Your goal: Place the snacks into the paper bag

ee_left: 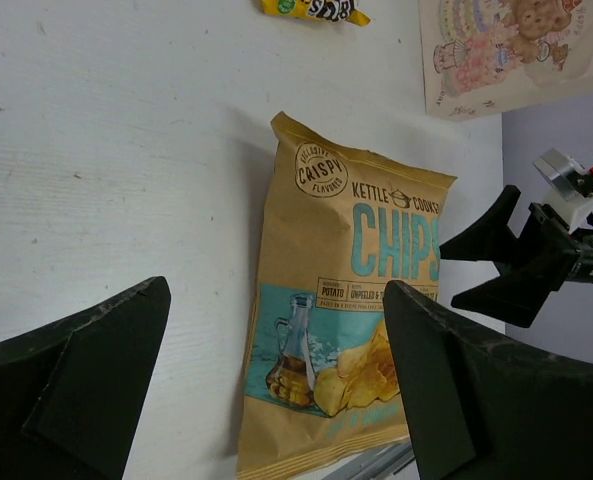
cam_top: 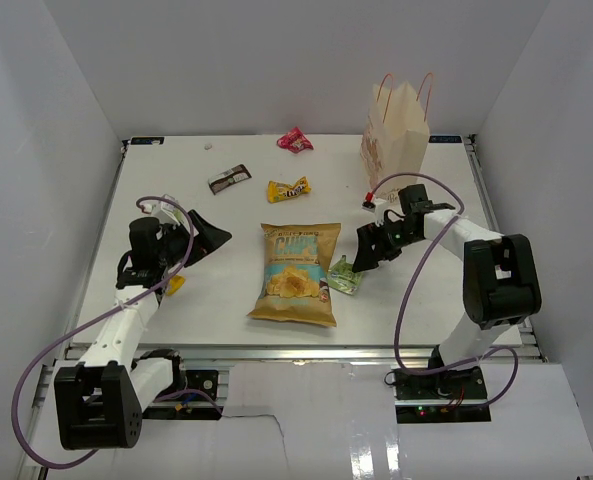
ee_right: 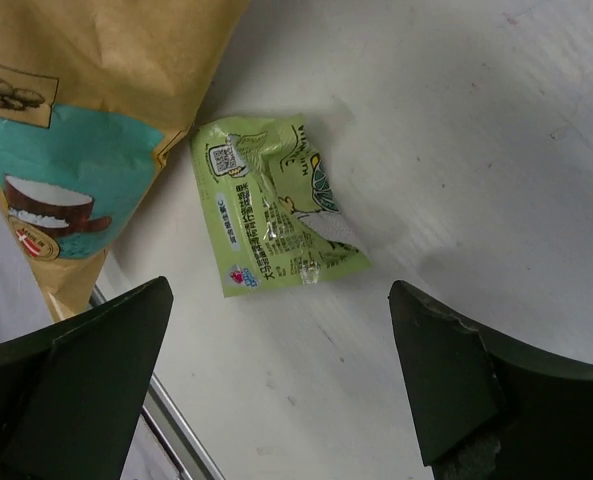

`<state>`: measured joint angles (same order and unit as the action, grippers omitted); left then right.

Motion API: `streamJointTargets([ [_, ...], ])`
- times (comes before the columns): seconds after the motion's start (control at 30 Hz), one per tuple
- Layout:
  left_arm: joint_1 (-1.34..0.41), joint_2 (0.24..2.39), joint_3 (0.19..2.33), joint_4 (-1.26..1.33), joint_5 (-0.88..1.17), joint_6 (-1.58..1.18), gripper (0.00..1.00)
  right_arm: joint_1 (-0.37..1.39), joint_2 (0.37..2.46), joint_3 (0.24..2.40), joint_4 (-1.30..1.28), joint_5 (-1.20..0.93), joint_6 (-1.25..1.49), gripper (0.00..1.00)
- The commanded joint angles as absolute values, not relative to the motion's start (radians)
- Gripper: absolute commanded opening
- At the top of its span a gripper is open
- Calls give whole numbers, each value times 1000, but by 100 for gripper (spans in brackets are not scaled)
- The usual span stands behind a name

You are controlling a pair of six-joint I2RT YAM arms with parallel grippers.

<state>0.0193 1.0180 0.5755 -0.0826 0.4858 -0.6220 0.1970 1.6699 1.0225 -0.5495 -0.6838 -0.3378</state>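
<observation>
Chips bag (cam_top: 294, 272) flat, central; paper bag (cam_top: 398, 135) upright, far right.

Tan-and-teal chips bag (cam_top: 296, 274), lime-green packet (ee_right: 276, 205), cream paper bag (cam_top: 397, 139).

Matt paper bag (cam_top: 398, 130), glossy green packet (ee_right: 276, 205)

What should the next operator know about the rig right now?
Left claw: open, empty, facing the chips bag.
Right claw: open, empty, over the green packet.
Paper bag stands upright, far right.
Pink packet, dark brown packet and yellow packet lie on the table; yellow-orange packet peeks from under the left arm.
Done: nothing visibly bagged.
Left: all six snacks.
</observation>
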Motion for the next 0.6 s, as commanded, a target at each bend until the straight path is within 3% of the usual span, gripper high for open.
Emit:
streamJointTargets([
  [0.0, 17, 980, 558, -77, 526, -641, 98, 213, 1689, 1032, -454, -704, -252, 95],
  [0.37, 17, 985, 554, -66, 551, -655, 98, 268, 1799, 1032, -385, -581, -299, 79],
  [0.5, 17, 988, 552, -58, 552, -660, 98, 281, 1819, 1025, -370, -572, -299, 65],
  [0.57, 17, 988, 552, -57, 555, -660, 98, 285, 1819, 1020, -370, -561, -301, 52],
])
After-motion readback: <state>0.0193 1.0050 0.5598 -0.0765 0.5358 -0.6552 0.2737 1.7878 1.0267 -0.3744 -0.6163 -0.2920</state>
